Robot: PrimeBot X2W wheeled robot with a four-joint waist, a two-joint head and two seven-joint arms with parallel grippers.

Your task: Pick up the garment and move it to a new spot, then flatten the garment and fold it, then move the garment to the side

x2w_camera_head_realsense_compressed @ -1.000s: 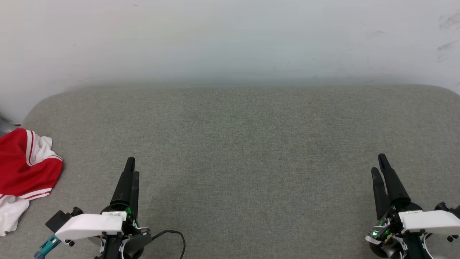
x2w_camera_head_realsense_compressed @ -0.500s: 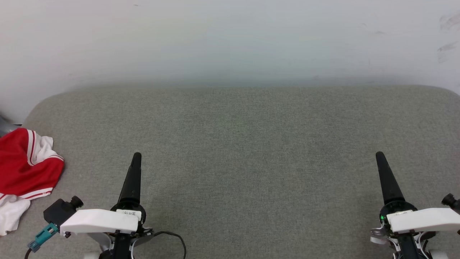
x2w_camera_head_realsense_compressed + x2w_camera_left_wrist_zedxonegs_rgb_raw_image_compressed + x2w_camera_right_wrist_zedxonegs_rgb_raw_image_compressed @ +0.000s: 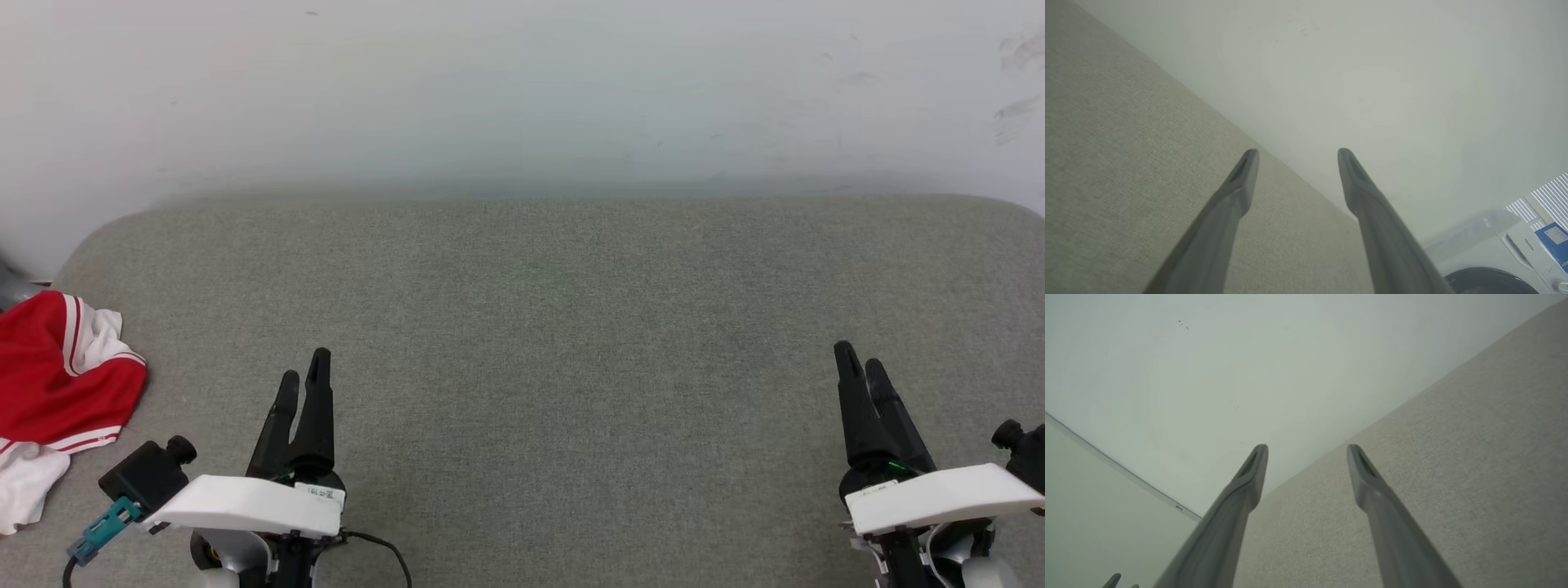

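In the head view, the garment (image 3: 59,371) is seen crumpled at nine o'clock at the left edge of the grey padded surface (image 3: 539,327). The left gripper (image 3: 304,367) at seven o'clock and the right gripper (image 3: 857,356) at five o'clock are held raised and well apart from it, presumably ahead of the pickup, and the bare middle is left as room for spreading. In the left wrist view, the jaws are shown parted and empty, the surface's far edge being traced along the wall (image 3: 1372,81) from eleven toward five o'clock, with a washing machine (image 3: 1515,253) at four o'clock. In the right wrist view, the jaws are likewise parted with nothing between them, that edge running from one toward seven o'clock.
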